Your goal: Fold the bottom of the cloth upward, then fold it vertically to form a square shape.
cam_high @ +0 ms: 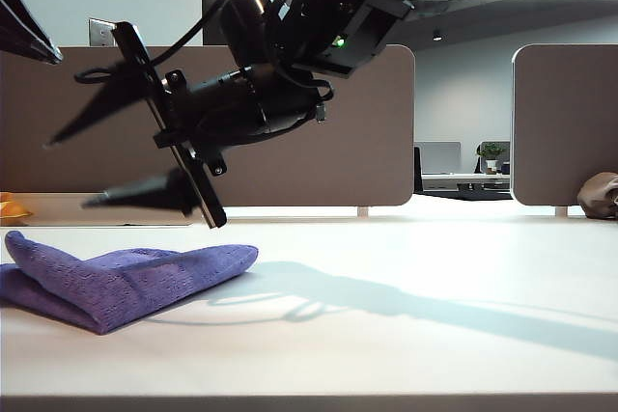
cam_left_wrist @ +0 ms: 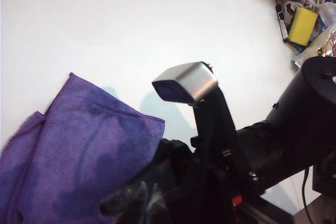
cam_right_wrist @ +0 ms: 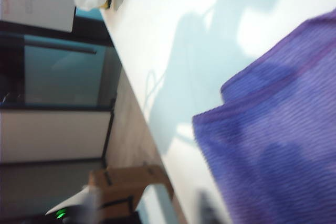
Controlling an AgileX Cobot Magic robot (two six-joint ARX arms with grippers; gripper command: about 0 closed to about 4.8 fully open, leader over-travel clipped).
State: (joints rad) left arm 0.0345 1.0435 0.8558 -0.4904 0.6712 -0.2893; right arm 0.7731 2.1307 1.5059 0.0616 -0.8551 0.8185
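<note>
Left of the exterior view: the cloth (cam_high: 116,282) lies on the white table (cam_high: 406,325) at the lower left of the frame, doubled over, its upper layer peaked and not flat. Above it hangs the right gripper (cam_high: 72,169), jaws spread wide and empty, clear of the fabric. Centre: its black arm (cam_high: 290,55) descends from the upper middle of the frame and casts a shadow across the table toward the right. The left gripper is only partly visible at the upper left edge of this view and not visible in the left wrist view; it reads as closed, and whether it holds anything cannot be told. In the left wrist view the cloth (cam_left_wrist: 79,150) fills the lower left. Judgement: before the vertical fold, the loose layer should be laid flat and hems aligned, each jaw taking a corner squarely.
</note>
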